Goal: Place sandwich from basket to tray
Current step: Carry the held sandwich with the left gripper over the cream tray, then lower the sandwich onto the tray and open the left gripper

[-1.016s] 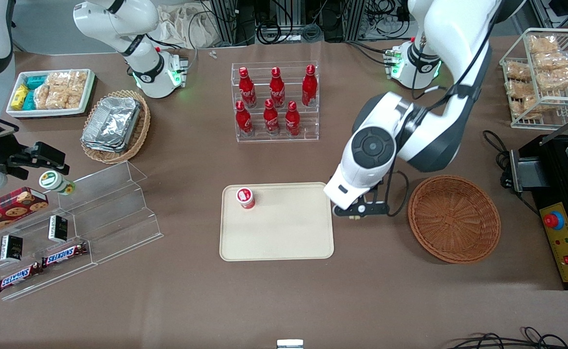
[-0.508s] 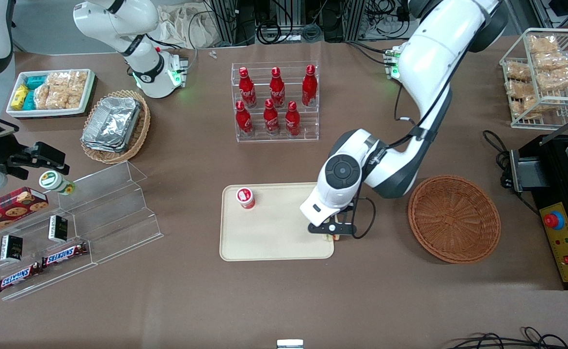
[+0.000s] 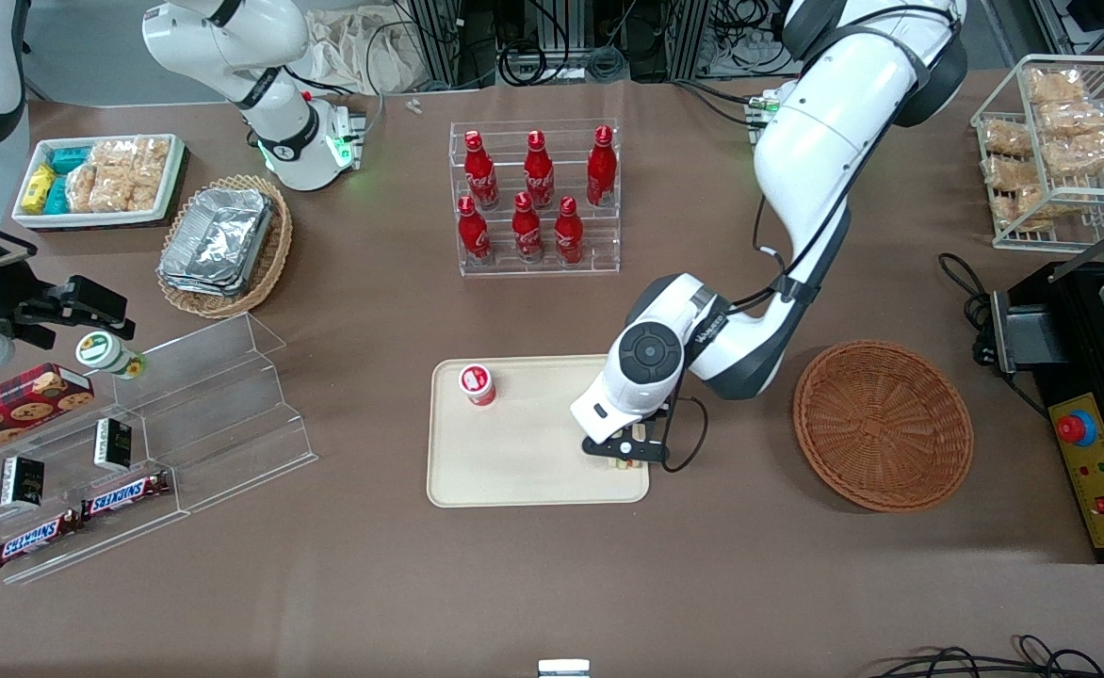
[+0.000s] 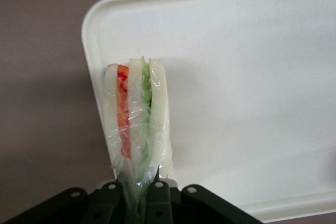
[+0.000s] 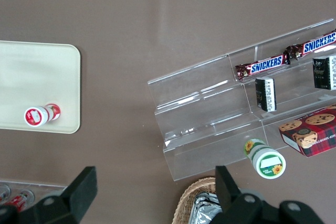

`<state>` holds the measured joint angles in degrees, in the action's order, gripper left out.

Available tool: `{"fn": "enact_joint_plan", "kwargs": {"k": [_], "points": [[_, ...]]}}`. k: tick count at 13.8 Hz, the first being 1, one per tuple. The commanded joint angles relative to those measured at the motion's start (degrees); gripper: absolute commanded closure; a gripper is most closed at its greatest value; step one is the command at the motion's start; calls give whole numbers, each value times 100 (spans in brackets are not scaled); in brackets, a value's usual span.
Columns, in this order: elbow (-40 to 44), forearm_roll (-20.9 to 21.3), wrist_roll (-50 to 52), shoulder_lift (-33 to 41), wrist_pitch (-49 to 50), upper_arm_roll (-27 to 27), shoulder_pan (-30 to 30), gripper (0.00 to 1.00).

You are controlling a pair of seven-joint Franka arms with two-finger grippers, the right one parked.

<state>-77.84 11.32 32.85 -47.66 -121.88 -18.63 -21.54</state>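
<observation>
Gripper (image 4: 137, 203) pinching sandwich (image 4: 135, 121) upright, over tray (image 4: 252, 77)

The working left arm (image 3: 802, 151) was built of glossy white rounded shells with dark grey bands at its joints and a round dark grey cap on the wrist housing. A thin black cable ran along its links and looped beside the wrist. Its base glowed green. The black two-finger gripper (image 3: 624, 460) had a matt black body with small silver screws.
</observation>
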Motion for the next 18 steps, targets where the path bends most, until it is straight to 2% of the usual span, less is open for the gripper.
{"fn": "enact_joint_plan", "kwargs": {"k": [1,3,4,5,6,9,16,18], "points": [[103,10,28,-103,-73,-18,-140,100],[76,10,37,-130,-117,-9,-140,93],[59,10,37,-112,-108,-9,-131,78],[59,10,37,-95,-108,-18,-114,49],[67,10,29,-86,-108,-18,-105,0],[67,-200,29,80,32,-18,-78,0],[94,-209,-50,924,1129,26,132,0],[59,-201,-94,1240,1577,9,447,0]]}}
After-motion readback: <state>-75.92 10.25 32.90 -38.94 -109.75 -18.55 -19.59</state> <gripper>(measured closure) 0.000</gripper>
